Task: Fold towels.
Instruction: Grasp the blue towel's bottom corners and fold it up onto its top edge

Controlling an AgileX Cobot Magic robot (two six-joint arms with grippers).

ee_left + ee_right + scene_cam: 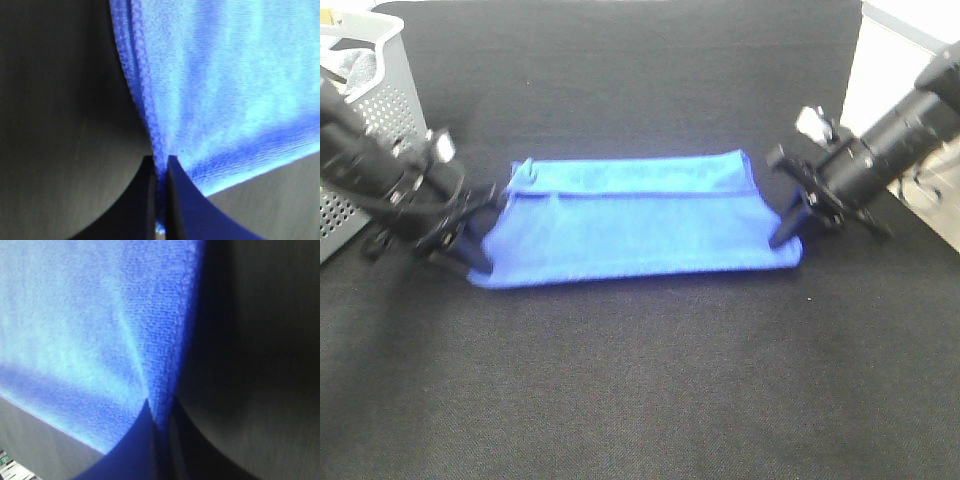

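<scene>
A royal-blue towel lies stretched across the black table, its far part folded over so a darker stitched edge runs along its length. My left gripper is shut on the towel's near left corner; the left wrist view shows the cloth pinched between the dark fingers. My right gripper is shut on the near right corner; the right wrist view shows the cloth running into the closed fingers. Both held corners are raised a little off the table.
A perforated grey basket with a grey cloth inside stands at the far left, just behind the left arm. The black tabletop extends in front of the towel. The table's right edge meets a pale floor behind the right arm.
</scene>
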